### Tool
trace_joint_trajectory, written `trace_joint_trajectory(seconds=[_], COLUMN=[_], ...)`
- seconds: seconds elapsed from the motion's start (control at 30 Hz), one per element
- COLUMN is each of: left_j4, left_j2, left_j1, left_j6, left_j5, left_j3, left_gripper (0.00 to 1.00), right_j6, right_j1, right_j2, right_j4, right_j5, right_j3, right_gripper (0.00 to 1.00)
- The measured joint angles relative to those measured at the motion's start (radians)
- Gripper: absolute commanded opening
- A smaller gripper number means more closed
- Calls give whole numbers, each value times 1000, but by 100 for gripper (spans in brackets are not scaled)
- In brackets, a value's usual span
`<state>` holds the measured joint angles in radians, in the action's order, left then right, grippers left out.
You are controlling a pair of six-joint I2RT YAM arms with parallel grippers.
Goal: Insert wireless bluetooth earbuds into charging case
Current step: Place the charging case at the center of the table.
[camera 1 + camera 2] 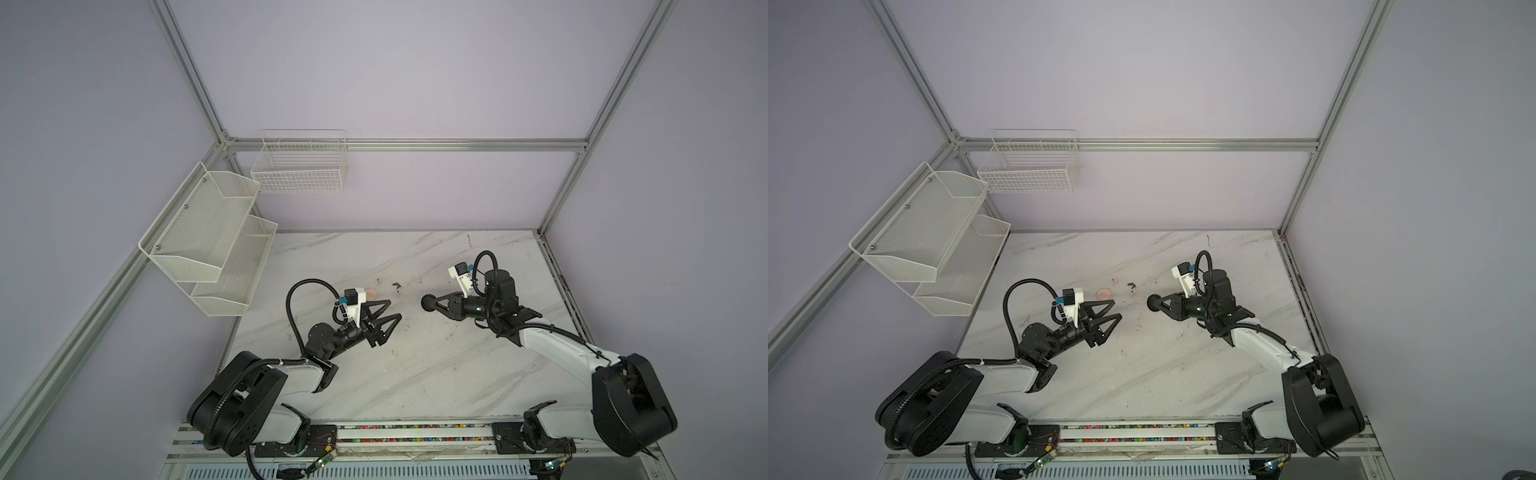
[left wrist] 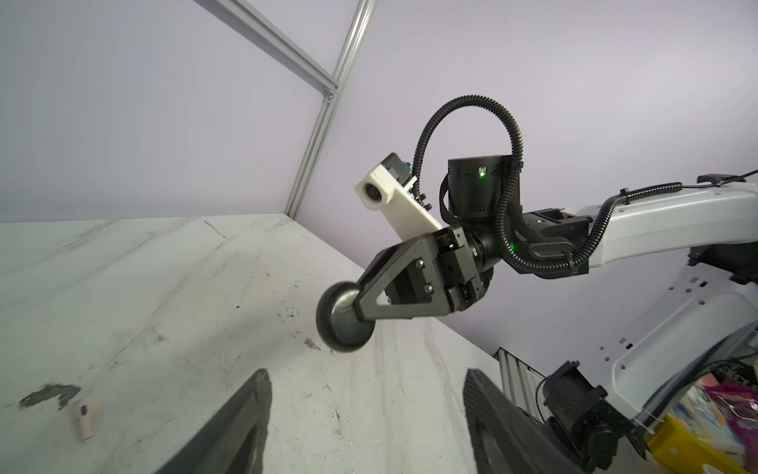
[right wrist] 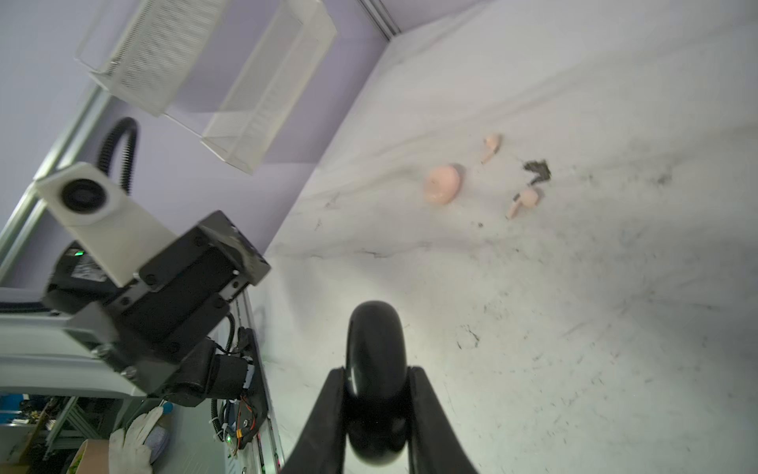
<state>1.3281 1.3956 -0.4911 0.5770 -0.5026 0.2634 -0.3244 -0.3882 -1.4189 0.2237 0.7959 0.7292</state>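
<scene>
My right gripper (image 3: 377, 371) is shut on a black round charging case (image 3: 375, 336), held edge-on above the marble table; the left wrist view shows that case (image 2: 342, 324) too. A pale pink round case (image 3: 443, 184) lies on the table farther back, seen in both top views (image 1: 371, 294) (image 1: 1104, 294). Two pale pink earbuds (image 3: 492, 145) (image 3: 525, 201) lie beside it. One earbud (image 2: 85, 414) shows in the left wrist view. My left gripper (image 1: 395, 309) (image 2: 367, 373) hangs open and empty, facing the black case across a gap.
A dark patch of debris (image 3: 537, 171) sits between the two pink earbuds. White mesh shelves (image 1: 208, 232) and a wire basket (image 1: 299, 166) hang on the walls at the back left. The table (image 1: 415, 374) ends at a rail in front.
</scene>
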Motion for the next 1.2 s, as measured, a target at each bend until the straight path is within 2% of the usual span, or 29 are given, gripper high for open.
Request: trace_joint_trajectory(seconds=[0.17,0.37,0.77,1.2], left_j4=[-104,-192,-216,-296], left_j2=[32,32,21,-37], left_j1=[0,0,0,0], left_j6=[-31,-39,-39,-40], left_j5=[80,123,132,154], left_j3=[2,3,3,3], left_gripper=[74,74,75,76], right_j6=[0,5,42,87], right_j1=[11,49,146,170], right_j2=[-248,-381,-398,-402], right_j4=[-1,5,-1,-44], right_j5=[-45,-58,-57,-57], right_j3=[27,105,115,116], right_gripper=[17,19,29,45])
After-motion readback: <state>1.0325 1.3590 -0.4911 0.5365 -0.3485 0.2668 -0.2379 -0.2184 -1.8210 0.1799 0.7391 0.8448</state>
